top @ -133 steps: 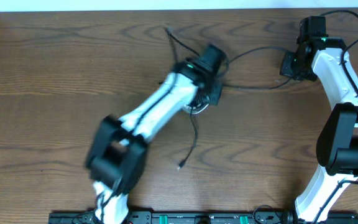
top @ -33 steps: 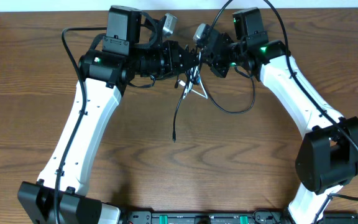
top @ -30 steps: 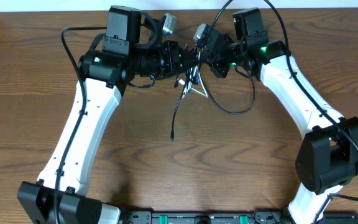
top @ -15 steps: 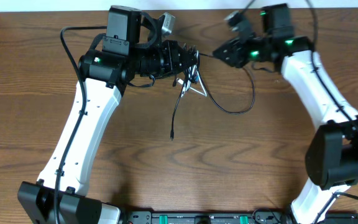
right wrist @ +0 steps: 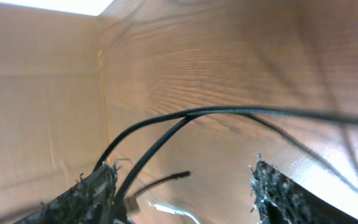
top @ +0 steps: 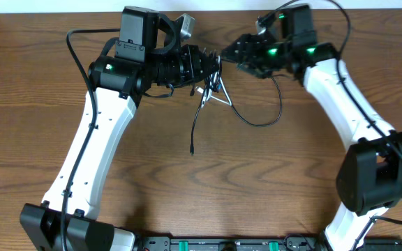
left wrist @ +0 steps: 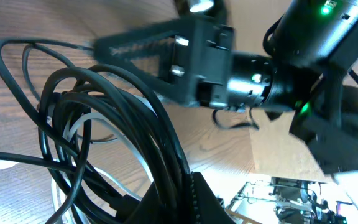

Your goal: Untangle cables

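The cables point(top: 208, 87) hang as a tangled bundle of black cords with one white cord point(top: 220, 99) above the table's far middle. My left gripper point(top: 212, 64) is shut on the bundle. In the left wrist view the black loops point(left wrist: 110, 124) and the white cord point(left wrist: 79, 127) crowd against one dark finger point(left wrist: 202, 200). One black end point(top: 191, 149) dangles toward the table and a loop point(top: 271, 115) sags to the right. My right gripper point(top: 230, 53) is open just right of the bundle. In its wrist view, black cords point(right wrist: 160, 140) run between the spread fingers point(right wrist: 82, 196).
The wooden table point(top: 40, 104) stretches around both arms. A cardboard wall point(right wrist: 36, 93) stands at the table's left edge. The arms' own thick black wires point(top: 82, 56) loop beside each arm. A black rail point(top: 208, 244) runs along the near edge.
My right gripper opened, let go of the cord, drew back to the right, then came back to the bundle. The left gripper kept its hold; the dangling black end swung slightly.
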Motion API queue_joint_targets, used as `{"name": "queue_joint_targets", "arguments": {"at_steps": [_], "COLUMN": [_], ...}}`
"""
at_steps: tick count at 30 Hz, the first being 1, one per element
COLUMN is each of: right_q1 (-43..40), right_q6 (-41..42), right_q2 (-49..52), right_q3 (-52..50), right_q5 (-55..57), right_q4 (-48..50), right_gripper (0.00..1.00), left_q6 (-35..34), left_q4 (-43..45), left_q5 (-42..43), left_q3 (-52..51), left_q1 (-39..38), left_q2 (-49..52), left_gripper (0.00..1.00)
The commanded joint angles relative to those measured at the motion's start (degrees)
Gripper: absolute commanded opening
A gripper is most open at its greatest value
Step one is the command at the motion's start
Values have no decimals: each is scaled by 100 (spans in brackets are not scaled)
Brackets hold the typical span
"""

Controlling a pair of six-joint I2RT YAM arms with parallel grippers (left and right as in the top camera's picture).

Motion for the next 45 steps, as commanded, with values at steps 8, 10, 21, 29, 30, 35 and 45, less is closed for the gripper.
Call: {"name": "queue_joint_targets", "arguments": {"at_steps": [8, 10, 21, 29, 30, 35, 45], "right_q1": [605, 654, 855, 852, 852, 831, 463], "right_q6": [2747, 3018, 3639, 3639, 3639, 3248, 1209], "right_q2": [-26, -26, -26, -26, -26, -26, -26], "right_q3": [42, 42, 42, 42, 42, 42, 39], "right_q5": [1405, 1405, 1333, 1294, 1294, 1331, 3115], "right_q4": [-11, -9, 267, 310, 310, 245, -957], "right_gripper": [60, 57, 47, 4, 1, 1, 1], "left_q6": [122, 122, 138, 138, 138, 138, 363], "left_q4": [2, 2, 2, 2, 2, 0, -13], "left_q5": [-15, -15, -15, -15, -15, -15, -136], "left_q3": [57, 57, 55, 55, 55, 55, 55], "left_q1": [20, 20, 20, 20, 20, 20, 26], "left_q2": [-76, -76, -76, -76, -76, -76, -76], "left_gripper": [8, 8, 8, 8, 8, 8, 8]}}
